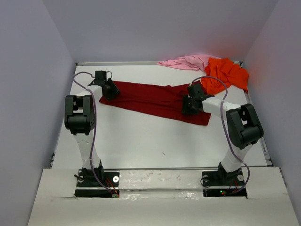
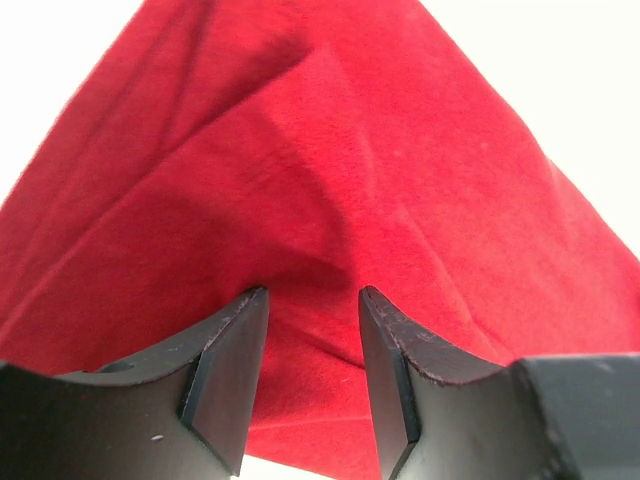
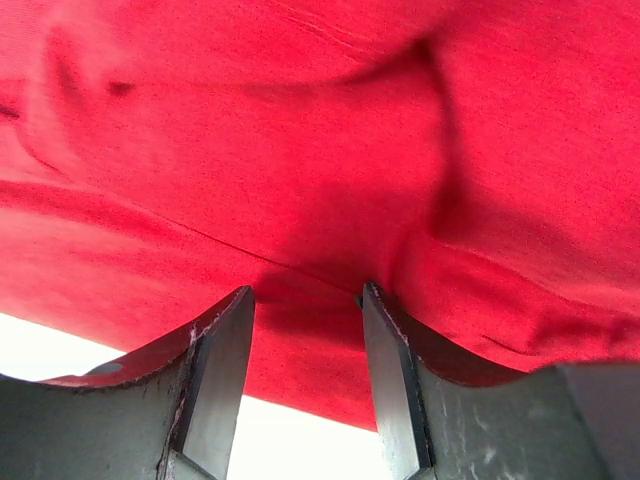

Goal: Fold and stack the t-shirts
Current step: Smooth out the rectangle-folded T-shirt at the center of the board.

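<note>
The dark red t-shirt [image 1: 150, 96] lies spread as a long strip across the middle of the white table [image 1: 155, 141]. My left gripper [image 1: 113, 92] hovers low over its left end, jaws apart, with red cloth [image 2: 330, 150] showing flat between the fingers [image 2: 230, 370]. At the strip's right end sits my right gripper [image 1: 188, 107], also open, just above the cloth [image 3: 300, 130] near its near edge. Nothing is pinched in either left gripper [image 2: 312, 295] or right gripper [image 3: 306, 290]. The bright orange t-shirt [image 1: 225, 75] is bunched at the back right, with the pale pink t-shirt [image 1: 186, 61] crumpled beside it.
Grey walls close in the table on the left, back and right. The arm bases stand at the near edge. Bare white tabletop lies between the red shirt and the bases.
</note>
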Controlling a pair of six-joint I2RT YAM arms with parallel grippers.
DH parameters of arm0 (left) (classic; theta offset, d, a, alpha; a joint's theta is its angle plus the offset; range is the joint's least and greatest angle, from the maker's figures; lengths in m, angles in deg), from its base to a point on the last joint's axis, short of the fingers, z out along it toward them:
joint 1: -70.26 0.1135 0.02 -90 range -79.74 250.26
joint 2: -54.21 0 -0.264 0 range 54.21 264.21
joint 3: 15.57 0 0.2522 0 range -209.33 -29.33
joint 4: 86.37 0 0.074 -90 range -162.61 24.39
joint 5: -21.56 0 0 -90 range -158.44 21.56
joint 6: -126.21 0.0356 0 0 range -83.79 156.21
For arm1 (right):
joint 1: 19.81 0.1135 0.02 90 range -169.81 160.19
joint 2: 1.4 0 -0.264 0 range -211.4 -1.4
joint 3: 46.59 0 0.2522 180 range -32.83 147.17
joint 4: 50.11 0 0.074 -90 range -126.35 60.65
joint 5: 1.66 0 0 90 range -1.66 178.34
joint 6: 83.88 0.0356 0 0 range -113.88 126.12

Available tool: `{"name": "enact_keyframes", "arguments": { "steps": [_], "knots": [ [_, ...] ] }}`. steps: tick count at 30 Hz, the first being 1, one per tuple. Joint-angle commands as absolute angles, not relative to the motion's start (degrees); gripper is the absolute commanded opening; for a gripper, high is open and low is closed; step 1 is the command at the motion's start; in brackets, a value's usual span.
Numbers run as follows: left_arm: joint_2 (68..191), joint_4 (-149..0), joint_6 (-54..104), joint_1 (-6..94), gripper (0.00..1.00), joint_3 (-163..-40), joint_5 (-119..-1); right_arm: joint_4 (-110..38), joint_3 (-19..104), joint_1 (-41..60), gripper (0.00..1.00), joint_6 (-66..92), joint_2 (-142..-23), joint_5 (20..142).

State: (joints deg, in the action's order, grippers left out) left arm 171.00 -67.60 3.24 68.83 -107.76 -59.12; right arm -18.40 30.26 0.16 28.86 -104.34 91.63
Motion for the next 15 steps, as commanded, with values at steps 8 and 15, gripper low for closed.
{"name": "enact_keyframes", "arguments": {
  "steps": [8,15],
  "knots": [
    [160.30,-62.06,4.05,71.31,0.56,-96.86,-62.04,-12.01,26.14,-0.56,0.54,31.17,-98.87,96.69],
    [150.02,-62.77,2.55,71.49,0.57,-85.76,-65.36,-12.09,27.11,-1.08,0.54,30.91,-99.75,97.65]
  ]
}}
